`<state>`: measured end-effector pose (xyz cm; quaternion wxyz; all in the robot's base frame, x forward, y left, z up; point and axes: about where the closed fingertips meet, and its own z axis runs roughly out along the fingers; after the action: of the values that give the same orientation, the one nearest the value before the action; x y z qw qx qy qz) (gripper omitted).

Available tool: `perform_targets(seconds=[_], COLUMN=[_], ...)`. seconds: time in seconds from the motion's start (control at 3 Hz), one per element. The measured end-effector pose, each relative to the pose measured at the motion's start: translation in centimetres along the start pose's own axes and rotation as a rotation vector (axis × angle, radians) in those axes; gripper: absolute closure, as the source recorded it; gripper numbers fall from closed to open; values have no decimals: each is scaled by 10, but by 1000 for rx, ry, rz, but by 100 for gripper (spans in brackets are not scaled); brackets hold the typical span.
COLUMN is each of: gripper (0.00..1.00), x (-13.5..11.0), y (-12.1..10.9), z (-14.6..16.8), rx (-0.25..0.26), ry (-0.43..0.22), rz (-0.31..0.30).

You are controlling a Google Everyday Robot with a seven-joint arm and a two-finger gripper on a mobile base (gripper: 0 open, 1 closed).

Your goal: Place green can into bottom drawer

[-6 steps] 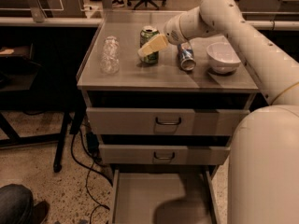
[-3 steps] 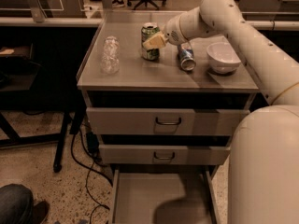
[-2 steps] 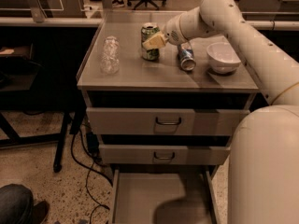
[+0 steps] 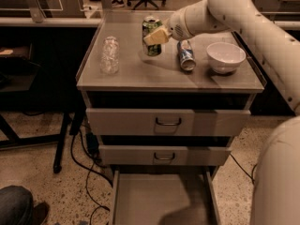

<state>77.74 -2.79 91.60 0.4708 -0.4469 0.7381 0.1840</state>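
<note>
The green can point(image 4: 151, 41) with a silver top is at the back middle of the grey cabinet top point(image 4: 140, 76), a little above the surface and slightly tilted. My gripper point(image 4: 157, 35) reaches in from the right; its pale fingers point(image 4: 156, 36) are closed across the can's upper half. The bottom drawer point(image 4: 161, 200) is pulled out at the foot of the cabinet, showing a flat grey floor with nothing in it but the arm's shadow.
A blue-and-silver can point(image 4: 186, 55) lies on its side right of the green can. A white bowl point(image 4: 226, 56) stands at the right, a clear plastic bottle point(image 4: 110, 55) at the left. Two upper drawers point(image 4: 168, 122) are shut. Cables point(image 4: 89, 172) and a person's knee point(image 4: 14, 205) are at the lower left.
The gripper has closed on the green can and raised it slightly off the cabinet top, with a small tilt. Everything else stays where it was.
</note>
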Motion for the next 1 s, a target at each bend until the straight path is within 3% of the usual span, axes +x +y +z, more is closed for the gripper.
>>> perform_targets(seconds=[0.33, 1.0], gripper=[100, 100], x=[-6, -6], y=[47, 60], z=[-46, -55], rx=[-32, -40], ry=[4, 19], rz=[17, -1])
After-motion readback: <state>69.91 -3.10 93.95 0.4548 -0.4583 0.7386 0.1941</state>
